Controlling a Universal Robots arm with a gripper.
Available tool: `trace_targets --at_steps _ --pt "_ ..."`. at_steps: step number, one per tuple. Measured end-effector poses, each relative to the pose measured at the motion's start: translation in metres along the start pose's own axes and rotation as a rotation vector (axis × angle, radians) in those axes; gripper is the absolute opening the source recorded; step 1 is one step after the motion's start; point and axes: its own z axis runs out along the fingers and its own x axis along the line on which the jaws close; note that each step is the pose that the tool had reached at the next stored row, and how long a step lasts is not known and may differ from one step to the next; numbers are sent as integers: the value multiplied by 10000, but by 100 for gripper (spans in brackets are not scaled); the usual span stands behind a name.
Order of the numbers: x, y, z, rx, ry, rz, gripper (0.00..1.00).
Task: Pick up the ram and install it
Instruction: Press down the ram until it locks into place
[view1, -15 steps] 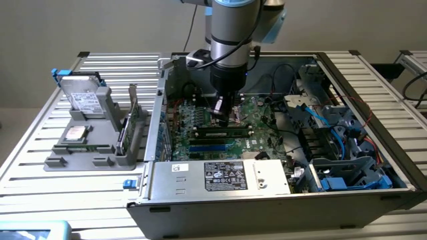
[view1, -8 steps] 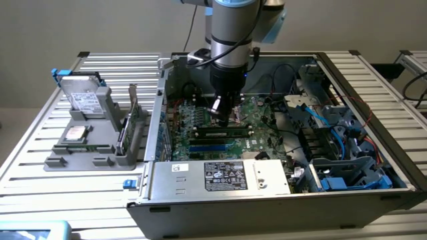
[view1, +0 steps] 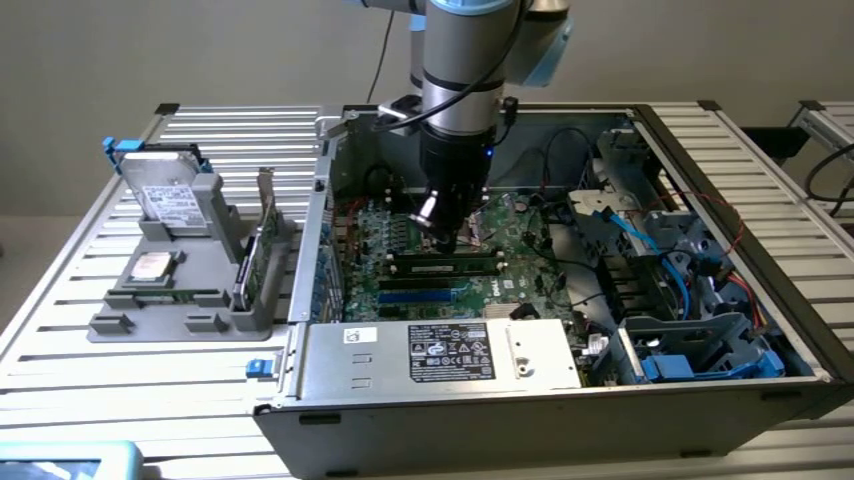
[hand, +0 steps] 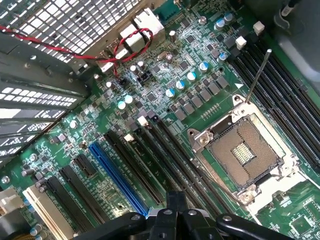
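A ram (view1: 447, 267), a long narrow green stick with dark chips, stands seated in a motherboard (view1: 400, 245) slot inside the open computer case. My gripper (view1: 438, 222) hangs just behind and above it, over the processor socket (hand: 245, 150). In the wrist view the dark fingertips (hand: 170, 200) are pressed together with nothing between them, so the gripper (hand: 174, 202) is shut and empty. It touches neither the ram nor the board.
A grey parts tray (view1: 114, 322) on the exterior view's left holds a hard drive (view1: 171, 195), a silver processor chip (view1: 154, 266), an upright expansion card (view1: 264, 240) and a thin green strip (view1: 167, 297). Case walls, the power supply (view1: 447, 350) and blue and red cables (view1: 641, 235) crowd the board.
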Motion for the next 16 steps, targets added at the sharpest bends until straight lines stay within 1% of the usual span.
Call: trace_targets --at_steps 5,16 --pt "1 0 -1 -26 33 597 11" --pt "0 0 0 -111 77 1967 11"
